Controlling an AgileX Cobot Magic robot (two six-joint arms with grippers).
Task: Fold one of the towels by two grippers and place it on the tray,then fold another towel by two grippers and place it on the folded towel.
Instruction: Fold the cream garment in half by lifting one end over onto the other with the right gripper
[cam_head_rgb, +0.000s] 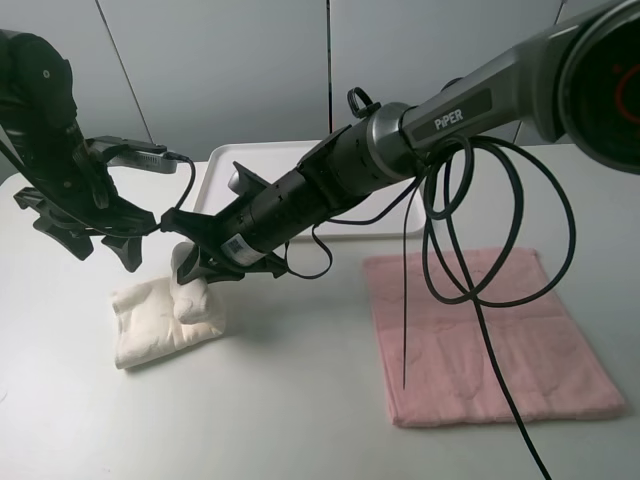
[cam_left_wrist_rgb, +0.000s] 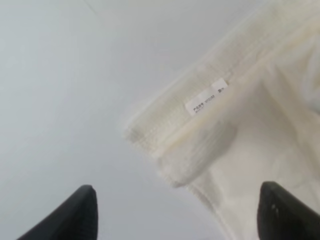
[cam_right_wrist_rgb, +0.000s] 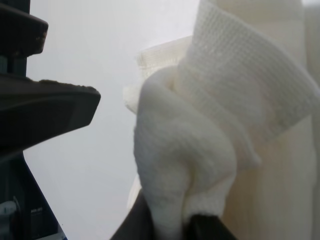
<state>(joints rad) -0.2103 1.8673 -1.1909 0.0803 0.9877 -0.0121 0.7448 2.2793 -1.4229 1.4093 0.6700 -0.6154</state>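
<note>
The left gripper (cam_head_rgb: 95, 243) is seen at the left, raised above the grey table (cam_head_rgb: 300, 410), with its jaws spread wide and nothing held between them. Just to its right, the cream towel (cam_head_rgb: 160, 322) is found bunched in a folded heap on the table, nearer than the white tray (cam_head_rgb: 222, 170). A raised fold of it is pinched by the right gripper (cam_head_rgb: 205, 268), reached across the middle, jaws clamped. The pink towel (cam_head_rgb: 500, 350) is laid flat at the right, well apart.
</note>
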